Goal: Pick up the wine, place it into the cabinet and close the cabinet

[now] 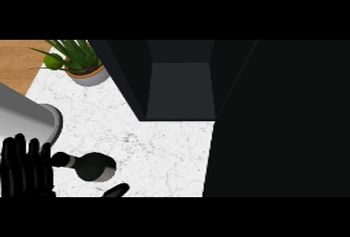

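The wine bottle (94,167) is dark with a narrow neck pointing left, and it sits on the white marble counter (157,148) at the lower left. My left hand (26,167) rests open, fingers up, at the left edge, just left of the bottle's neck and apart from it. A small black tip of my left thumb (116,190) shows at the lower edge, just below and right of the bottle, not touching it. The dark cabinet (181,88) stands open at the back centre, its inside empty. Its door (280,120) swings out over the right side.
A potted green plant (82,65) stands at the back left beside the cabinet. A large grey rounded object (24,115) fills the left edge above my left hand. A wooden surface (17,60) borders the counter at the top left.
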Robot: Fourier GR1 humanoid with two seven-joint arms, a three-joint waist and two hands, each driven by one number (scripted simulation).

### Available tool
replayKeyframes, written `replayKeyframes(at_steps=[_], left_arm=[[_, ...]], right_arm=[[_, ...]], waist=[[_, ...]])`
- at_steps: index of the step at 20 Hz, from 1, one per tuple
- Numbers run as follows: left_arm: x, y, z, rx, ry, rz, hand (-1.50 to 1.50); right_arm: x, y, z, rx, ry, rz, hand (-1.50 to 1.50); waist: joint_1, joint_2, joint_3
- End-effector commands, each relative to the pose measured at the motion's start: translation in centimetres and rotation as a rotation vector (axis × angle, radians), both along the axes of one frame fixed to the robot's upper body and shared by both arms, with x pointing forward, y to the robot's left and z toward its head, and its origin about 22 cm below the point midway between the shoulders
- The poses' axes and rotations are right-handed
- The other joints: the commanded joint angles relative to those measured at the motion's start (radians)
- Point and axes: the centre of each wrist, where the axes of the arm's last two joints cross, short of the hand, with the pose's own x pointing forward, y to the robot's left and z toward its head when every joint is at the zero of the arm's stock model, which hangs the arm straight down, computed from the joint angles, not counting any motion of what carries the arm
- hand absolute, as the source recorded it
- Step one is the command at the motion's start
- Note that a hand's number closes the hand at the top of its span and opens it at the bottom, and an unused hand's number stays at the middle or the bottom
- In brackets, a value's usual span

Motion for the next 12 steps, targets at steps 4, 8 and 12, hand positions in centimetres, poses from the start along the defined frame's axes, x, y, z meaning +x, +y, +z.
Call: replayKeyframes(at_steps=[4, 8, 12], left_arm=[[-0.1, 1.7, -3.2, 0.021, 0.005, 0.047, -1.50], [0.9, 3.6, -5.0, -0.027, 0.005, 0.044, -1.50], [0.1, 5.4, -8.2, -0.053, 0.016, 0.034, -1.50]], right_arm=[[-2.0, -0.3, 1.8, 0.044, -0.044, 0.018, -1.50], [-2.9, -0.7, 2.0, 0.036, -0.047, 0.006, -1.50], [-2.2, -0.8, 2.0, 0.050, -0.037, 0.012, -1.50]], waist=[[0.012, -0.003, -0.001], [0.007, -0.003, 0.001], [0.012, -0.002, 0.002]])
